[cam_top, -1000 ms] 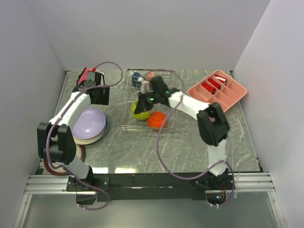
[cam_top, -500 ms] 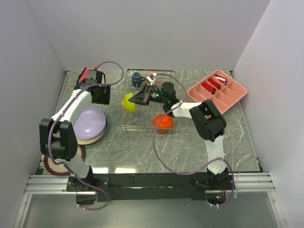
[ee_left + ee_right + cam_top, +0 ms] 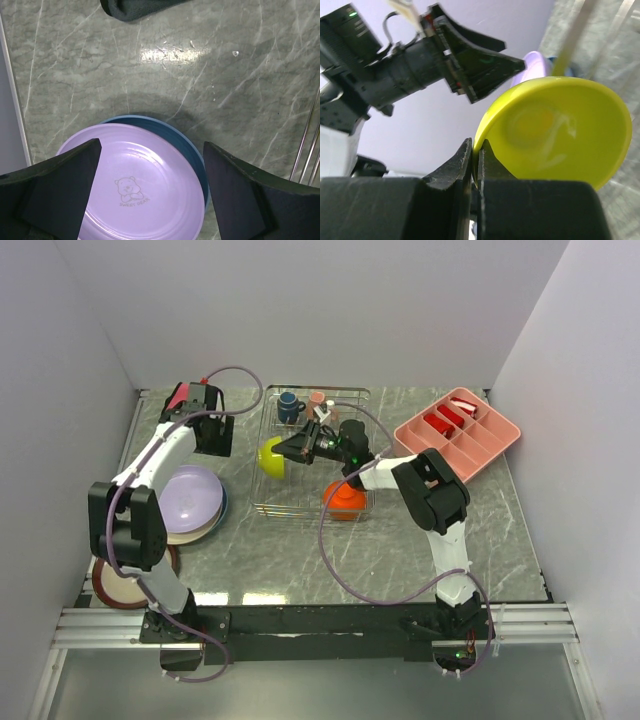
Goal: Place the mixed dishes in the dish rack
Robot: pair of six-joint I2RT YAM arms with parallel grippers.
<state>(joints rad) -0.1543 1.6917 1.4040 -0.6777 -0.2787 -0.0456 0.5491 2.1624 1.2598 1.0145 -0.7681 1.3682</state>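
Observation:
My right gripper (image 3: 291, 449) is shut on the rim of the yellow-green bowl (image 3: 270, 456), held tipped on edge over the left side of the wire dish rack (image 3: 262, 506). In the right wrist view the jaws (image 3: 476, 150) pinch the bowl's rim (image 3: 555, 130). An orange bowl (image 3: 343, 497), a dark blue mug (image 3: 290, 405) and a small pink cup (image 3: 317, 398) are in the rack. My left gripper (image 3: 211, 444) is open and empty above the lavender plate (image 3: 135, 190), which lies on the light-blue plate (image 3: 195, 160). A red-rimmed plate (image 3: 118, 587) lies near left.
A pink compartment tray (image 3: 460, 430) with red items stands at the back right. A red-pink cloth (image 3: 183, 397) lies at the back left corner. White walls close in both sides. Rack wires (image 3: 307, 145) show at the right edge of the left wrist view.
My right gripper has lifted the yellow-green bowl from the rack's floor, carried it left and tipped it on edge. My left gripper has shifted slightly towards the back.

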